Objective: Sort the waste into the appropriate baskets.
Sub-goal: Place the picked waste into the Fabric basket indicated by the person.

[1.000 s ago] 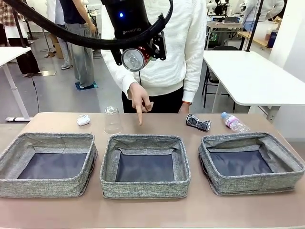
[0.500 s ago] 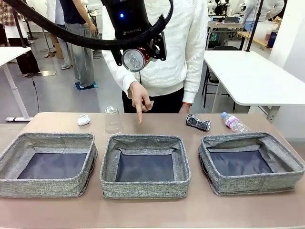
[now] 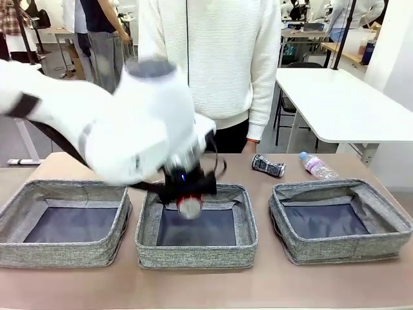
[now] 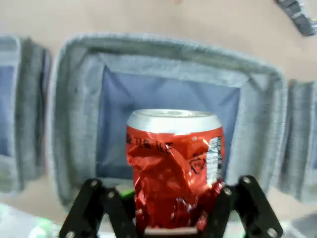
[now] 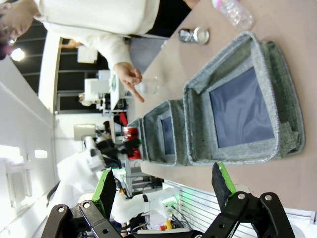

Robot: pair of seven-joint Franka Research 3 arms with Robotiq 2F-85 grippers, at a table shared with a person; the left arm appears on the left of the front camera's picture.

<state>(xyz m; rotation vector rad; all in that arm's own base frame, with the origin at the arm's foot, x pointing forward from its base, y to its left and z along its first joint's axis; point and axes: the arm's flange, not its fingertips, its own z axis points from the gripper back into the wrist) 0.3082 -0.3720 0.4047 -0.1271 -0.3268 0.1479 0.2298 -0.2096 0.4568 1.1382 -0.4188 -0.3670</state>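
Observation:
My left gripper (image 3: 188, 201) is shut on the crushed red can (image 3: 189, 205) and holds it just above the middle basket (image 3: 197, 255). In the left wrist view the red can (image 4: 173, 163) sits between the fingers of my left gripper (image 4: 171, 210), with the middle basket's rim (image 4: 168, 47) below it. A crushed dark can (image 3: 268, 166) and a small clear bottle (image 3: 317, 166) lie on the table behind the right basket (image 3: 339, 248). The left basket (image 3: 64, 255) holds nothing. My right gripper (image 5: 163, 173) is open beside the right basket (image 5: 218, 69). A clear cup (image 5: 148, 87) stands by the person's hand (image 5: 130, 79).
A person in a white sweater (image 3: 219, 64) stands at the far side of the table. Their hand points down near the middle basket (image 5: 166, 134). My blurred white left arm (image 3: 122, 129) covers the table's far left. A white table (image 3: 342, 103) stands at the back right.
My left arm has swung down from high above the table to just over the middle basket, still holding the red can. It now hides the person's pointing hand, the cup and the paper wad in front.

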